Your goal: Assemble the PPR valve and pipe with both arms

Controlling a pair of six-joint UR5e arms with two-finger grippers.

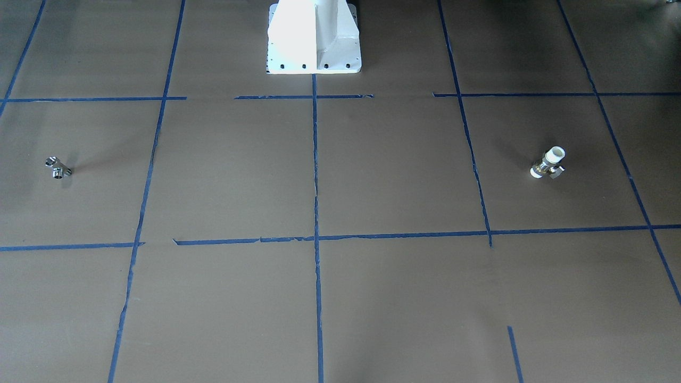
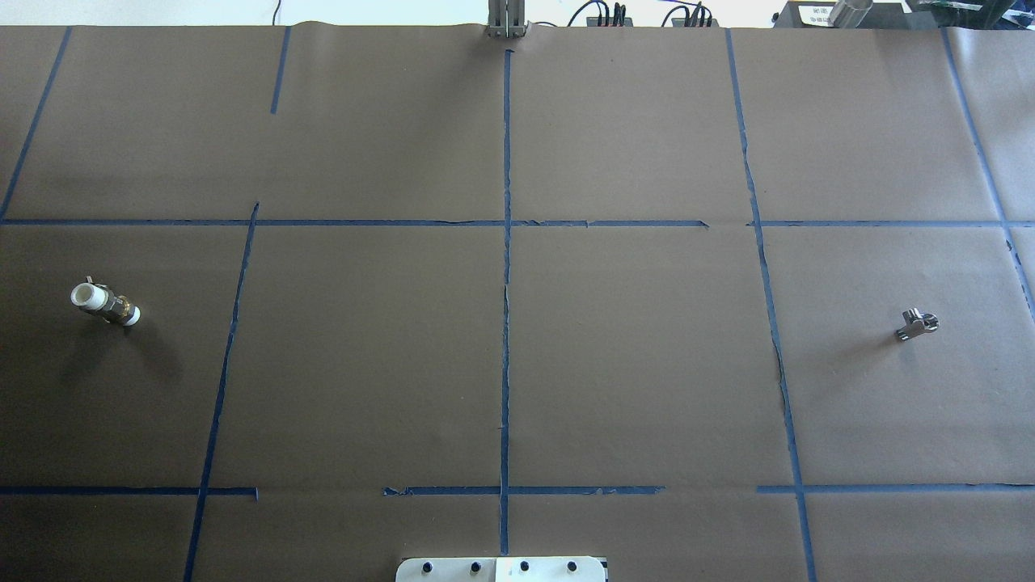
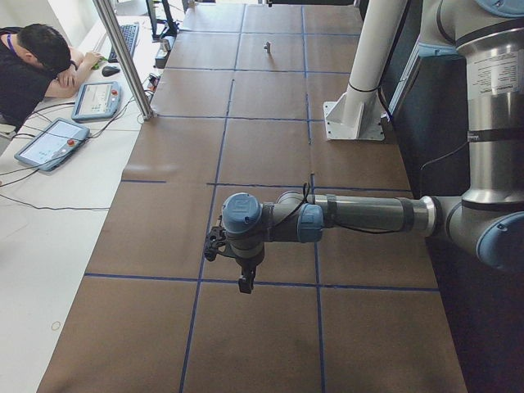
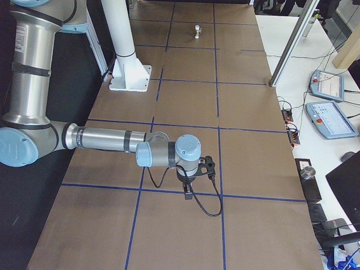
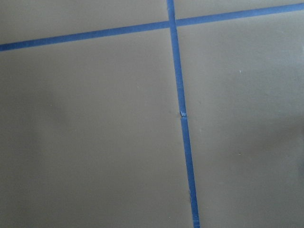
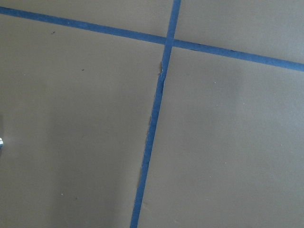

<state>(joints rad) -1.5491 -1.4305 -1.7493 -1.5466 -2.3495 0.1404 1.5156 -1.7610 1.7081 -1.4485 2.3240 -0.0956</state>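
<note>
The PPR valve (image 1: 548, 163), with white ends and a brass middle, lies on the brown table on my left side. It also shows in the overhead view (image 2: 105, 303) and far off in the exterior right view (image 4: 197, 30). The chrome pipe (image 1: 57, 168) lies far over on my right side, also in the overhead view (image 2: 916, 324) and the exterior left view (image 3: 267, 47). My left gripper (image 3: 244, 282) and right gripper (image 4: 188, 194) hang high above the table's ends and show only in the side views. I cannot tell if either is open or shut. Both wrist views show bare paper and tape, and the right one also catches a small shiny metal thing at its left edge.
The white pedestal base (image 1: 314, 42) stands at the table's middle on the robot's side. Blue tape lines (image 2: 506, 242) grid the brown paper. An operator (image 3: 33, 65) sits at a side table with teach pendants (image 3: 51, 143). An aluminium post (image 3: 123, 57) stands at the table's edge.
</note>
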